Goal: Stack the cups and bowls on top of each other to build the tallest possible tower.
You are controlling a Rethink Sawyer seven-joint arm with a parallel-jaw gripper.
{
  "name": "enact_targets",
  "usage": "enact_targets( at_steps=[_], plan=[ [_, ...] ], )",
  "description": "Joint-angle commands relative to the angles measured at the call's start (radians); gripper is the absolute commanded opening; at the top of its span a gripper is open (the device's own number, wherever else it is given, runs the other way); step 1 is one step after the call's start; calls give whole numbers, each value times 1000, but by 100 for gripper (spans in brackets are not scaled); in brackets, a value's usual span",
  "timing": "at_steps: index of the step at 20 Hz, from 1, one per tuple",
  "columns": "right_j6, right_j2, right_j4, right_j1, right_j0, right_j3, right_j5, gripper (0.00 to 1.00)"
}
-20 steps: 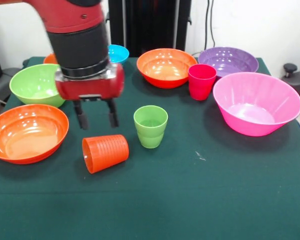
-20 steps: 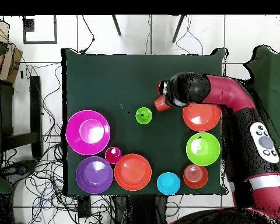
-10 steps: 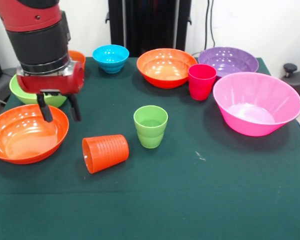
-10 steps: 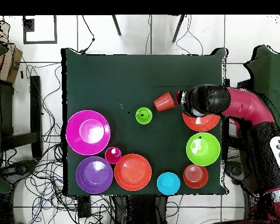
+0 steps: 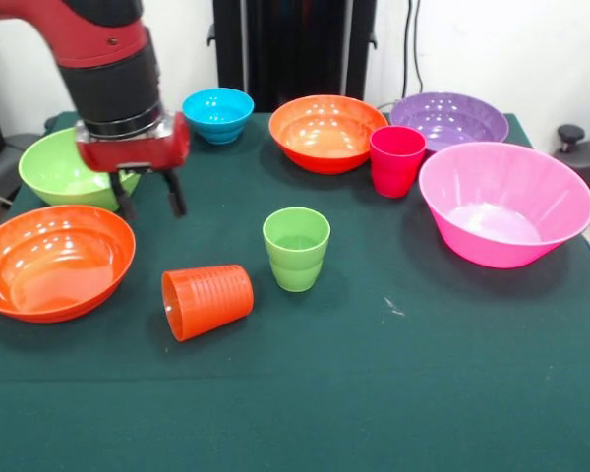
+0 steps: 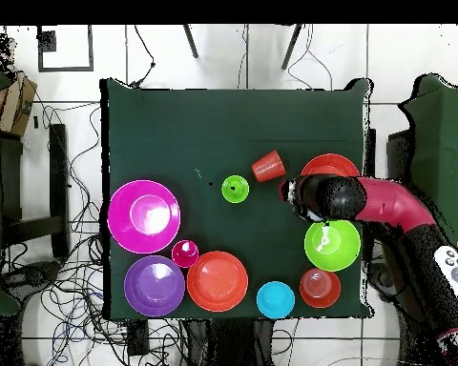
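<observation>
My gripper [image 5: 148, 201] [image 6: 288, 192] hangs open and empty above the cloth, beside the medium green bowl [image 5: 64, 169] [image 6: 332, 244] and behind the wide orange bowl [image 5: 51, 261] [image 6: 326, 166]. The orange cup [image 5: 206, 300] [image 6: 267, 166] lies on its side. Right of it the light green cup [image 5: 296, 246] [image 6: 236, 189] stands upright. The magenta-red cup [image 5: 396, 160] [image 6: 185, 254] stands between a second wide orange bowl [image 5: 326, 130] [image 6: 217, 281], the purple bowl [image 5: 448, 118] [image 6: 155, 285] and the large pink bowl [image 5: 504, 202] [image 6: 143, 216]. The small blue bowl [image 5: 217, 113] [image 6: 276, 299] and small orange bowl [image 6: 320, 287] sit at the robot's side.
Everything rests on a dark green tablecloth [image 5: 393, 393] [image 6: 223, 124]. The arm [image 5: 113, 69] [image 6: 385, 205] reaches in over the green bowl and hides the small orange bowl in the front view. Cables and chair legs lie on the floor around the table.
The gripper swung from above the orange cup out over the wide orange bowl, then back toward the green bowl and slightly down. It stayed open. No cup or bowl moved.
</observation>
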Motion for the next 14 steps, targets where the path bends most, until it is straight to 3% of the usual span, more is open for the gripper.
enact_targets(
  at_steps=[1, 6, 14],
  plan=[
    [-349, 110, -121, 31, -25, 152, -67, 100],
    [-372, 153, -135, -2, -82, 193, -41, 100],
    [-414, 204, -158, 15, -148, 189, 25, 100]
  ],
)
